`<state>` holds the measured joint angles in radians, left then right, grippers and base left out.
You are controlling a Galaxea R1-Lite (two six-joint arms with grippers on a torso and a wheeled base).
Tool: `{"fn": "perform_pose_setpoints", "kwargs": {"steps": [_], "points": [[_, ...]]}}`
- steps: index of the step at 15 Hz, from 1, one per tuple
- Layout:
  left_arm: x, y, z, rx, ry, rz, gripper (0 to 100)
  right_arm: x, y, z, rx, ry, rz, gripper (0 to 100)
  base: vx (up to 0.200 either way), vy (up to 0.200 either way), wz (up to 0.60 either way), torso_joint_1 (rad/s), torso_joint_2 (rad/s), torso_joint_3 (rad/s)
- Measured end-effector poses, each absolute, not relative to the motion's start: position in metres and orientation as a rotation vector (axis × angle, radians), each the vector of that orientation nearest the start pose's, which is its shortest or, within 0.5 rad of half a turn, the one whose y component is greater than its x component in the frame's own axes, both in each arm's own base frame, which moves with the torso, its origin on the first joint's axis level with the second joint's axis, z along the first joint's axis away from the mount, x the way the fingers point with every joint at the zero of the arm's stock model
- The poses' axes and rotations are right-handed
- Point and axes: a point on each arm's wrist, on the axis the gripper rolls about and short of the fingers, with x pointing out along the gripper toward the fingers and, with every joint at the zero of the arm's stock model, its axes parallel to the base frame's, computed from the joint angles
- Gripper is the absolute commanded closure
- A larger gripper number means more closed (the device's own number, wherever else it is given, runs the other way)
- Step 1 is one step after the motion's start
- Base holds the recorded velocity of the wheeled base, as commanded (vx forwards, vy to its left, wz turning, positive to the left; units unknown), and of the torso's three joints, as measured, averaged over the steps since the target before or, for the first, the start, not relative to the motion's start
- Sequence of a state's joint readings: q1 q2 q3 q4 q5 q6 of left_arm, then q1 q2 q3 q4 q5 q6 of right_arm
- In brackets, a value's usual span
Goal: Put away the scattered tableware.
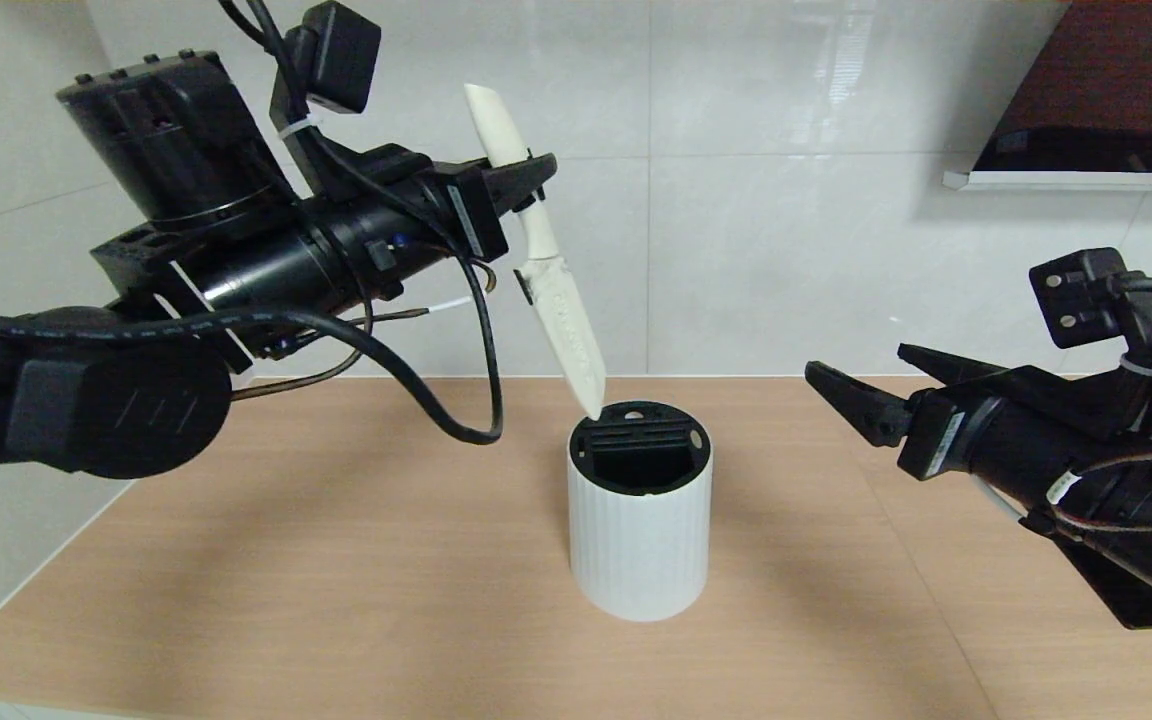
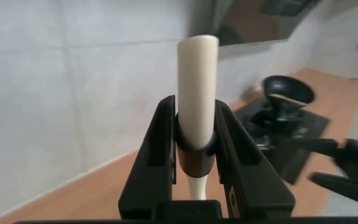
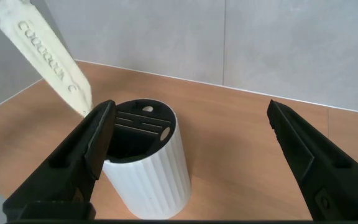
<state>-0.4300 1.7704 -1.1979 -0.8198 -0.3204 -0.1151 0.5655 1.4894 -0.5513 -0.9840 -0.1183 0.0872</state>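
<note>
Knife held tip-down at the holder.
The left gripper is clamped on the white knife's handle. The blade slants down with its tip at the rim of the holder, which stands on the counter. The right gripper hovers beside the holder, fingers wide apart. The left wrist view adds the handle end sticking up past the fingers and a pan farther off. The right wrist view shows the slots in the holder's top.

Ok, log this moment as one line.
left gripper: shut on knife | knife: blade down, tip at holder rim | right gripper: open, beside holder
</note>
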Motion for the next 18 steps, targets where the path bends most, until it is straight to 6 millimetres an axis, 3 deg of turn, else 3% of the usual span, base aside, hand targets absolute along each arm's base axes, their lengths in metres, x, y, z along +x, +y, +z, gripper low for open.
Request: {"fn": "perform_pose_setpoints", "kwargs": {"steps": [3, 8, 18], "points": [[0.320, -0.165, 0.270, -0.003, -0.210, -0.702, 100, 0.206, 0.127, 0.207, 0.101, -0.024, 0.449, 0, 0.000, 0.000, 0.00, 0.000, 0.00, 0.000], [0.324, -0.197, 0.248, 0.007, -0.210, -0.736, 100, 0.205, 0.127, 0.205, 0.099, -0.017, 0.450, 0, 0.000, 0.000, 0.00, 0.000, 0.00, 0.000], [0.317, -0.206, 0.233, 0.030, -0.169, -0.741, 100, 0.204, 0.127, 0.203, 0.096, -0.009, 0.453, 0, 0.000, 0.000, 0.00, 0.000, 0.00, 0.000]]}}
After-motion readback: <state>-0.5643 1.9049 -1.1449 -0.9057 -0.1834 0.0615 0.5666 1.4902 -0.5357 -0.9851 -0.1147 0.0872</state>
